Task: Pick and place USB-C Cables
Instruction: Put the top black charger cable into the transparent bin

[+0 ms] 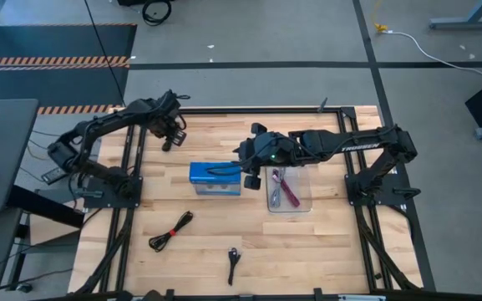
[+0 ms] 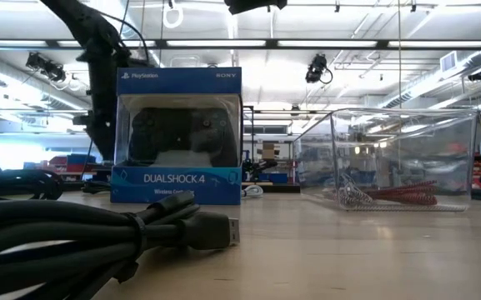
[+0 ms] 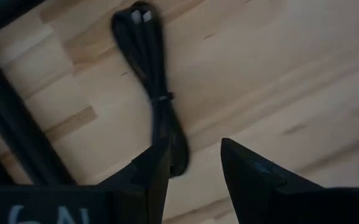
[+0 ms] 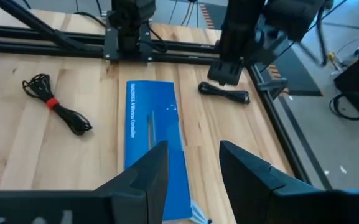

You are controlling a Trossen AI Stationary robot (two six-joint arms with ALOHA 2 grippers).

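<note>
USB-C cable (image 3: 157, 93), black, lies on the table's far left under the left gripper (image 3: 191, 163), fingers part open above it. Right gripper (image 4: 191, 163) hovers open over blue box (image 2: 178, 137) reading "PlayStation", "SONY", "DUALSHOCK 4". Clear tray (image 1: 299, 199) just right.

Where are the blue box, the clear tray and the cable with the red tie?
Blue rectangular box (image 1: 215, 178): high view, top face.
Clear plastic tray (image 1: 301, 203): high view, bare floor.
Black cable with red tie (image 1: 170, 232): high view, at the tie.

Blue DualShock 4 box (image 1: 215, 177) upright mid-table; clear plastic tray (image 1: 301, 203) just beside it; wooden tabletop (image 1: 307, 251).
</note>
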